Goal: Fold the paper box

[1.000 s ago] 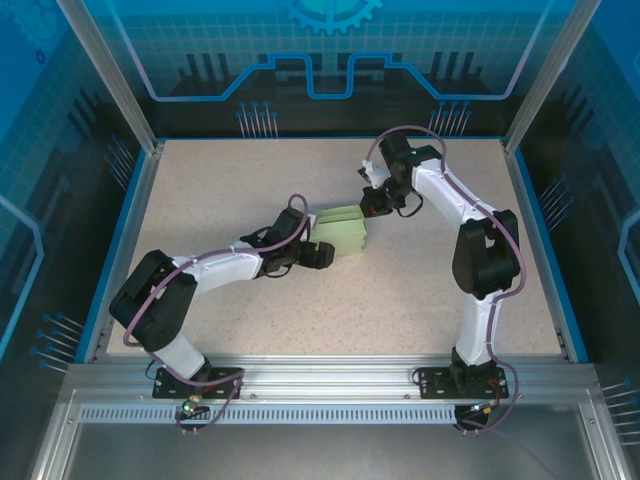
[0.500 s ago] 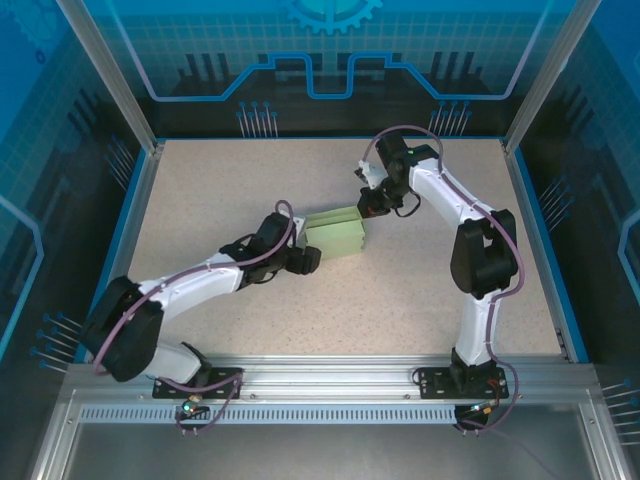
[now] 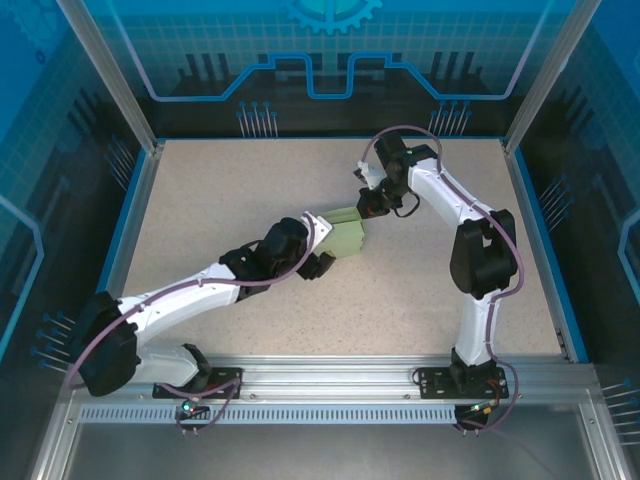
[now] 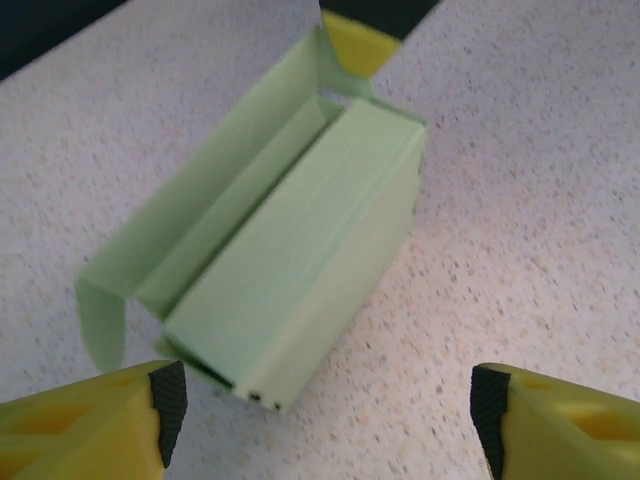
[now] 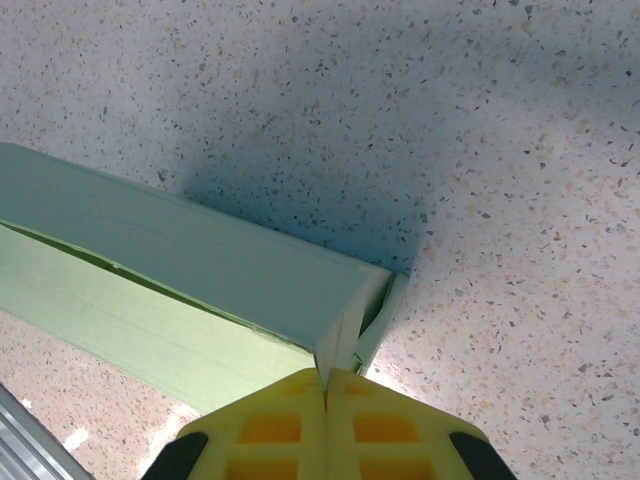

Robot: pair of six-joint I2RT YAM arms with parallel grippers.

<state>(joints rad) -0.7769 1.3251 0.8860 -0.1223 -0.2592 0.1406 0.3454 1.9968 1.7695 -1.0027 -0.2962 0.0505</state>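
The paper box (image 3: 346, 233) is pale mint-green and partly formed, held above the speckled table near its middle. In the left wrist view the paper box (image 4: 300, 260) is a long block with an open flap standing along its left side. My right gripper (image 3: 372, 206) is at the box's far right corner, and in the right wrist view the right gripper (image 5: 325, 385) is shut on a thin end wall of the paper box (image 5: 200, 270). My left gripper (image 3: 318, 256) sits at the box's near left end. The left gripper (image 4: 330, 420) is open, the box's corner just ahead of its left pad.
Speckled tabletop (image 3: 220, 190) lies around the box, bounded by a blue rim (image 3: 120, 240) and aluminium posts. The right gripper's yellow finger (image 4: 355, 40) shows beyond the box's far end in the left wrist view.
My left arm has stretched out and swung its gripper round to the box's near left end, jaws slightly narrower. The right gripper has kept its hold, and the box has barely shifted.
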